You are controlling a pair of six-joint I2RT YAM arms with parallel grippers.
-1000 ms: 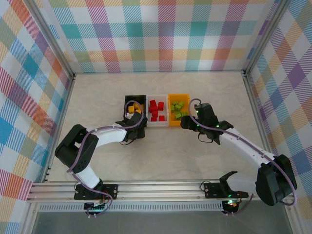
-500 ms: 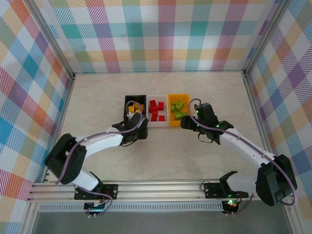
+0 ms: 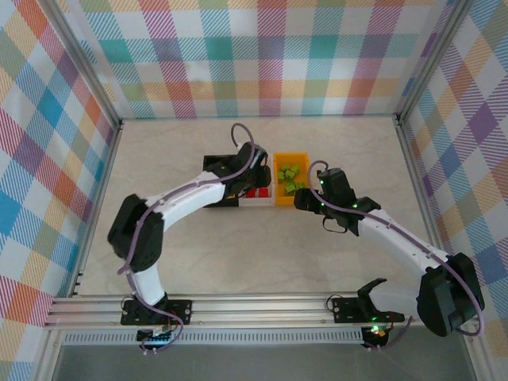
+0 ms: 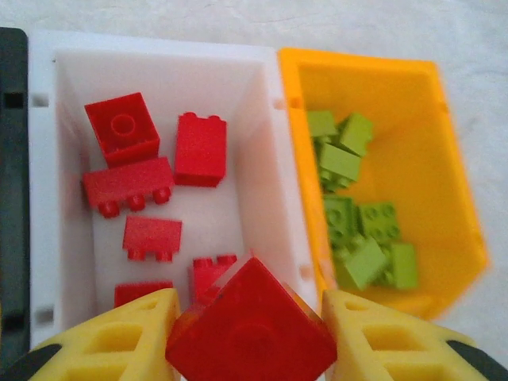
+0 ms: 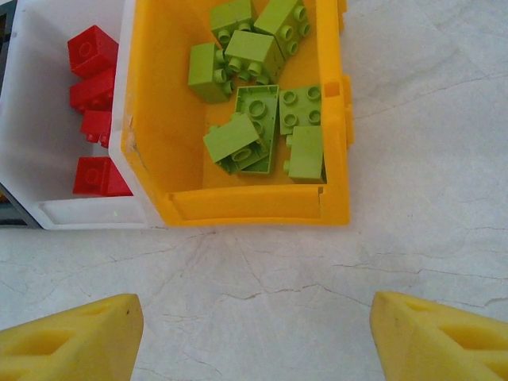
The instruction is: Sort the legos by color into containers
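My left gripper is shut on a red lego and hangs above the near end of the white container, which holds several red legos. From above, the left gripper covers most of the white container. The orange container to its right holds several lime green legos. The black container stands left of the white one, partly under the left arm. My right gripper is open over bare table just in front of the orange container.
The three bins stand side by side mid-table, touching. The marble tabletop lies bare in front of them. Checked walls close off the back and both sides. The left arm arches over the black bin.
The left arm has swung from the near side of the black bin up and over the white bin, its jaws closing on the red lego. The right arm has not moved.
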